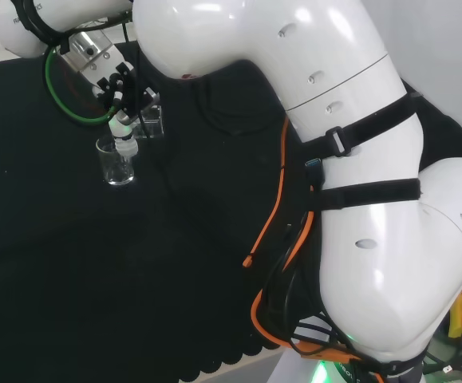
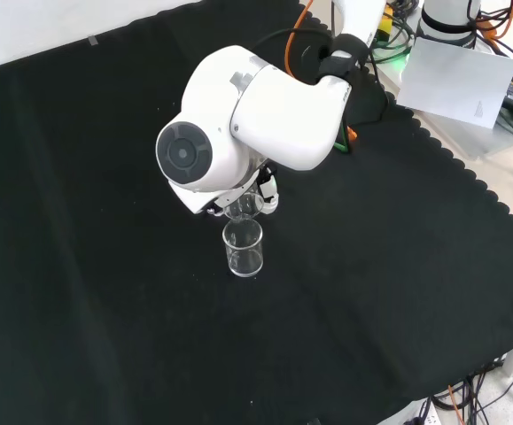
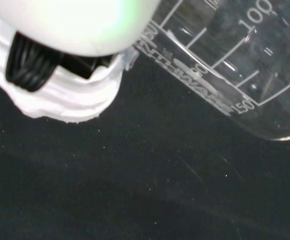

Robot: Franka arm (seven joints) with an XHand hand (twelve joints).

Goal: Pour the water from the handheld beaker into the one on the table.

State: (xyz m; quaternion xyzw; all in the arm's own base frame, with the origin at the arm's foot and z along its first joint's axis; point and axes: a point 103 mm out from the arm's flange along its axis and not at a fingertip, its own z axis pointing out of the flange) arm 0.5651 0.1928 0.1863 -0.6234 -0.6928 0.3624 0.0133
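We are seeing most of the hand (image 1: 119, 84) hidden behind the arm's white link (image 2: 247, 115) in the front view; whether its fingers are curling round anything, we cannot tell. We are counting two clear beakers. One beaker (image 2: 244, 248) is standing upright on the counter (image 2: 105, 292), long axis vertical, mouth up. The second beaker (image 3: 235, 60) is lying tilted across the wrist view, just beside the hand. In the head view the standing beaker is sitting at 6 o'clock from the hand, directly below it.
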